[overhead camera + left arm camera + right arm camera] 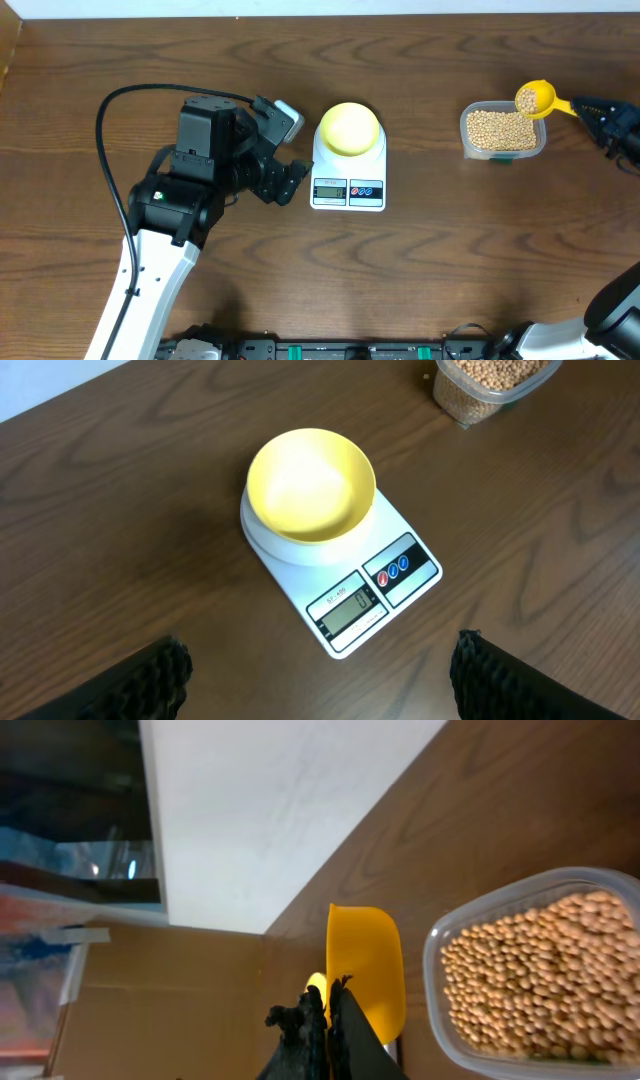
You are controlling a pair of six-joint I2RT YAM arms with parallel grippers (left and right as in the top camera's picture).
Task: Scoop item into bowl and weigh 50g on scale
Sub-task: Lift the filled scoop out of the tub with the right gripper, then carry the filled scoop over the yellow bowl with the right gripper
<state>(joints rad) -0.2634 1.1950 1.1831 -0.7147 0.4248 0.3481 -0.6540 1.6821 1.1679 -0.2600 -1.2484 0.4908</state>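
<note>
Scale (348, 190) lies display-end toward the robot (bowl (348, 128) on top); right gripper (328, 994) pinches the scoop (535, 97) handle, left gripper (290, 150) spread.

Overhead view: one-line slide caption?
Empty bowl on scale; right gripper holds scoop of beans at tub edge; left gripper open beside scale.

The bowl (310, 485) is pale yellow, scale (298, 578) white, beans (540, 970) tan, scoop (366, 970) yellow.
</note>
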